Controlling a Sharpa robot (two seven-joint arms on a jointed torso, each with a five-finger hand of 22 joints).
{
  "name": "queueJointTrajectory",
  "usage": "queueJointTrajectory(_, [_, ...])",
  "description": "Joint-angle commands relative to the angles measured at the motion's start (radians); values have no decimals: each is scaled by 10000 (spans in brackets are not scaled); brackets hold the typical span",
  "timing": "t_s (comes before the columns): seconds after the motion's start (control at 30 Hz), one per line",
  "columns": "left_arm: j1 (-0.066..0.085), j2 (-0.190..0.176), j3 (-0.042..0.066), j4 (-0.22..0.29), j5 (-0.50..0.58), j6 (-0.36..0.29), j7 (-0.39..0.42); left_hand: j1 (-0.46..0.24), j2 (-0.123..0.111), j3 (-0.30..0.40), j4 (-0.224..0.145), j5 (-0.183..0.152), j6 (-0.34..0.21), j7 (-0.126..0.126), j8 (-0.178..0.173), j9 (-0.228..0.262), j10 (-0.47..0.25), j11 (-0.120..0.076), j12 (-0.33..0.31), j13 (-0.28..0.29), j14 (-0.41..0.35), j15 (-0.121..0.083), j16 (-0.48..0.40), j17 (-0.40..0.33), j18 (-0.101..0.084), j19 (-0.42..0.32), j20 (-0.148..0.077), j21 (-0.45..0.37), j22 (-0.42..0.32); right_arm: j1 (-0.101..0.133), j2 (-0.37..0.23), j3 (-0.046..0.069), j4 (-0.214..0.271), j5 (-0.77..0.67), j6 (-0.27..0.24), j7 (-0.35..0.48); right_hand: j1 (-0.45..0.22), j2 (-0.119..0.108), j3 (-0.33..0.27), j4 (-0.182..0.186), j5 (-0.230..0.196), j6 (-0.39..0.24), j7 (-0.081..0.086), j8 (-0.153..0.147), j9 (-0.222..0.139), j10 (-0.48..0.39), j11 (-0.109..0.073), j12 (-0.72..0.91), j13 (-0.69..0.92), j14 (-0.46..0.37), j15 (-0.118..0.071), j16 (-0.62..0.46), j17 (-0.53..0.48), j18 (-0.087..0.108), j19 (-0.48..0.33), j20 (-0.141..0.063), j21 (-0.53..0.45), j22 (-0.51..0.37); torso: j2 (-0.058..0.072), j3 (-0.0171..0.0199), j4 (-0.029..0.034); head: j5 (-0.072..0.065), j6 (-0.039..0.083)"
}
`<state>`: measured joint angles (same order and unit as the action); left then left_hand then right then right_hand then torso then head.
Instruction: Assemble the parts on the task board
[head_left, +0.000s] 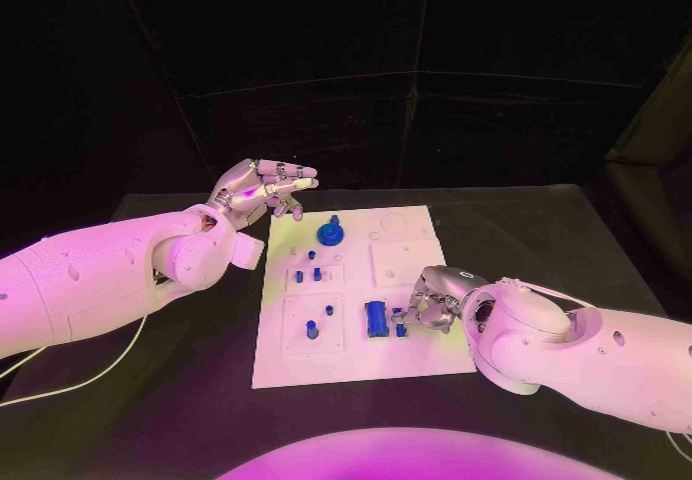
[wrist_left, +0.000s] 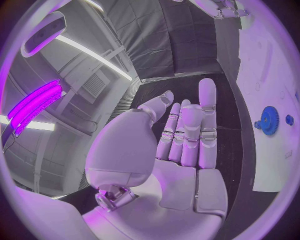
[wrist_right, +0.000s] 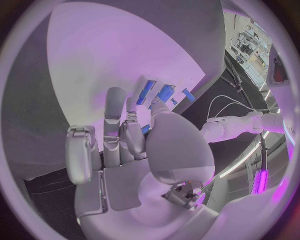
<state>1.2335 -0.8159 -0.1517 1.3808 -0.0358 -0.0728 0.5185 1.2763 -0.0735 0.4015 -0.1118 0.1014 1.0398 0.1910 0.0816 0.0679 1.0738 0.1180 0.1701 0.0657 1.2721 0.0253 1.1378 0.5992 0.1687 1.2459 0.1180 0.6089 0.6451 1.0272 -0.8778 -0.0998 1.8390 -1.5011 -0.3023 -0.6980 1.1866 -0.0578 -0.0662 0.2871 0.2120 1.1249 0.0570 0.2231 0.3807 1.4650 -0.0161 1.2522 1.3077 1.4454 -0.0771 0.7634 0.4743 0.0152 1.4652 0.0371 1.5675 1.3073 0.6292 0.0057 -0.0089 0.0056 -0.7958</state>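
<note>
Task board (head_left: 418, 360): right edge partly covered by the right arm. Right hand (head_left: 430, 305): fingertips hidden among themselves, contact with the blue cylinder (head_left: 376, 318) not discernible. Small blue parts (head_left: 307, 274) near the board's left edge: shapes too small to tell.

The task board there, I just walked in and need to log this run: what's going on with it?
The robot is partway through assembling blue parts on the white task board. Its right hand is above the board's right side, fingers at a blue cylinder; whether it grips it is unclear. The left hand is raised off the board's far left corner, holding nothing. A blue gear sits near the far edge.
</note>
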Motion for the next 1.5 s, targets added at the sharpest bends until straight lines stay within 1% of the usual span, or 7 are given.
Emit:
queueJointTrajectory(0.03, [17,1,9,-5,42,106,57,52,45,-3,-34,-35,-73,-17,36,-3,-47,-6,54,9,-46,-3,12,-18,141,25,29,-60,-18,15,-245,5,116,139,-1233,85,44,6,-149,-23,168,-186,78,-132,-11,-33,42,-214,536,20,5,-60,14,-152,1056,-47,33,2635,-15,-2,-10,-16,79])
queueJointTrajectory(0.3, [15,98,8,-272,404,70,278,-108,11,-175,32,-44,-66,-21,67,-1,-41,-5,117,14,-202,17,-138,-355,136,-15,43,-123,-61,349,-817,18,-496,4640,-2589,5007,1682,128,-236,-560,443,-1190,510,-684,-174,-2018,366,-4643,-2273,-7,241,-59,16,154,507,194,-1122,1699,-186,-77,-21,-124,688])
queueJointTrajectory(0.43, [0,324,7,-727,1002,-114,512,-227,61,-504,117,-16,-220,-50,49,-18,18,38,185,-13,-2183,140,-2682,-2255,104,-1594,160,-1505,-849,770,-460,23,-1958,8776,-1927,8311,3029,453,151,-1009,332,-1643,820,-1043,-382,-4282,725,-8459,-5099,-54,469,-45,36,1622,-3253,349,-8285,-3728,-423,-134,-32,-199,1077])
queueJointTrajectory(1.1, [-445,1751,10,-3202,2067,-1036,1112,-32,531,-1466,171,0,-468,81,-176,-31,-456,543,-1071,-35,-3179,1282,-9161,-5187,175,-4647,1558,-5226,-3929,1116,2561,347,-7794,13189,381,11738,3062,910,-10,-2116,129,-1669,1315,-1598,-2688,-3851,1642,-11883,-12294,-3387,1893,-6329,-4114,1694,-4176,1810,-15047,-9895,-881,-110,-44,-106,2207])
queueJointTrajectory(1.13, [-432,1696,0,-3105,1697,-681,755,-3861,735,-2200,1118,-304,-3411,-514,-816,-679,-3503,20,-1701,-657,-6090,827,-9819,-5992,-504,-6993,716,-6089,-4684,1095,2485,336,-7646,12416,-289,11002,-1379,578,662,-2871,-556,-4574,735,-2231,-3011,-7119,1199,-12522,-13077,-6729,1555,-6700,-4743,1047,-7356,1154,-15675,-10826,-833,-145,-63,-126,2122])
queueJointTrajectory(1.47, [-708,1433,299,-2122,1433,-1919,609,-6693,735,-2794,1118,-1014,-5667,-959,-816,-679,-5841,-360,-1701,-657,-8169,481,-10331,-5992,-702,-8725,125,-6089,-5258,878,2109,501,-6408,13064,-1385,11296,-4650,578,662,-2871,-1030,-6621,347,-2231,-3807,-9430,877,-12522,-13077,-9092,771,-7634,-4743,869,-9589,682,-15675,-11549,-850,-57,89,-56,1958])
queueJointTrajectory(1.5, [-760,1384,355,-1937,1384,-2151,582,-6945,735,-2845,1118,-1014,-5863,-999,-816,-679,-6045,-394,-1701,-657,-8358,449,-10384,-5992,-769,-8880,72,-6089,-5307,838,2038,532,-6176,13186,-1590,11351,-4962,578,662,-2871,-1080,-6819,306,-2231,-3807,-9657,161,-12522,-13077,-9323,771,-7634,-4743,768,-9807,636,-15675,-11615,-850,-57,89,-56,1958])
